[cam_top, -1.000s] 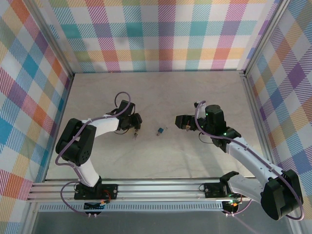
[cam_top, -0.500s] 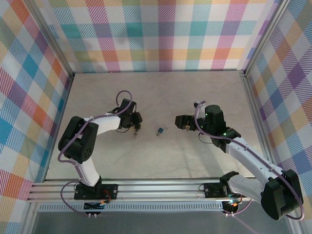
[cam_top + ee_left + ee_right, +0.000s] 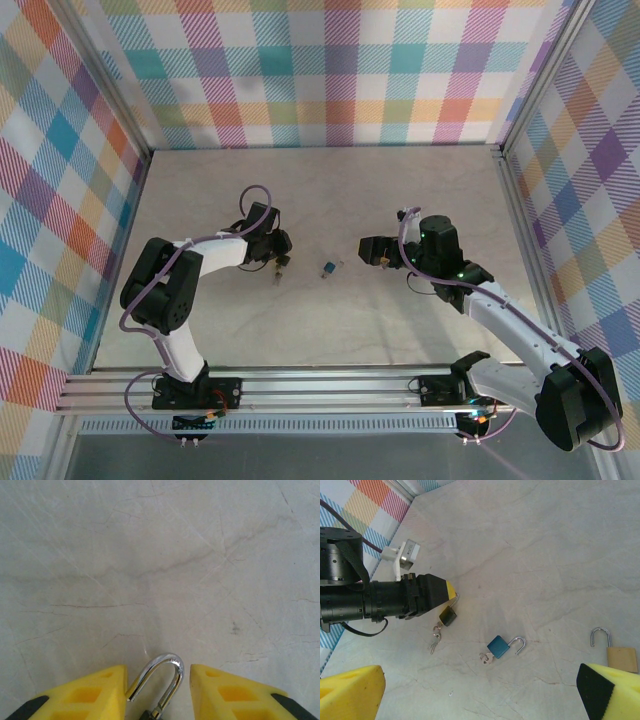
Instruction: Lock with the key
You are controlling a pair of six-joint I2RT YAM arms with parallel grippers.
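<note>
From above, my left gripper (image 3: pixel 279 262) reaches toward the middle of the table (image 3: pixel 330 190) from the left side. A black padlock (image 3: pixel 281 267) is at its tips. A blue padlock (image 3: pixel 328 268) lies near the centre of the table, just beyond the black one and apart from it. My right gripper (image 3: pixel 366 250) points at the blue padlock from the right side and stops short of it.

In my left wrist camera, my two yellow fingers (image 3: pixel 90 695) stand on either side of the black padlock's silver shackle (image 3: pixel 170 667). The shackle is swung open, with one leg hanging free. The left finger is almost against that free leg, and a narrow gap shows on the right side. The padlock's body is cut off at the bottom edge, so I cannot tell whether my fingers are pressing on it.

In my right wrist camera, my right fingers sit in the two bottom corners, wide apart over the table. Ahead, the black padlock (image 3: pixel 448 615) is at the yellow tip of my left gripper, tilted, with its keys (image 3: pixel 435 639) trailing onto the table below it. The blue padlock lies nearer to me with its shackle open and a key at its base. A brass padlock (image 3: pixel 621 659), also open, lies just beside my right fingertip.
</note>
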